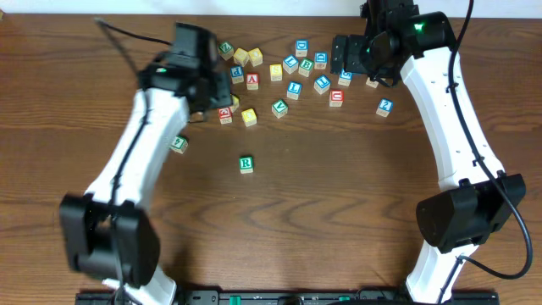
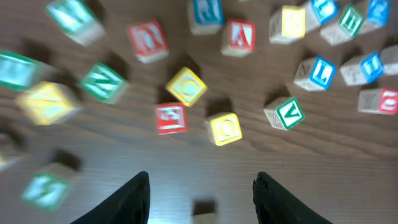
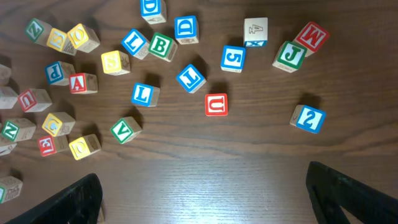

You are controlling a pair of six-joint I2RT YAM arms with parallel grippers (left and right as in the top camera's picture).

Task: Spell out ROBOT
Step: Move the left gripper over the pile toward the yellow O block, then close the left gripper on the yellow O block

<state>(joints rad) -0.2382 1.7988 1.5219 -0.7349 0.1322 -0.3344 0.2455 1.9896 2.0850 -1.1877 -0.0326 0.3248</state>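
R cube (image 1: 246,163): green frame. B cube (image 3: 161,46): green. U cube (image 3: 216,104): red. My right gripper (image 3: 202,180): black. Table (image 3: 249,162): brown woodgrain.

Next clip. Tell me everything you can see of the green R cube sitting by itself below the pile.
The R cube is a small block that looks wooden. Its top face is light, with a green letter R inside a green frame, and pale sides just show. It sits flat on the brown table, the R upright in the overhead view, alone and well clear of the cluster of other cubes. Nothing touches it. The nearest block, a yellow-framed cube, lies apart from it at the lower edge of the cluster.
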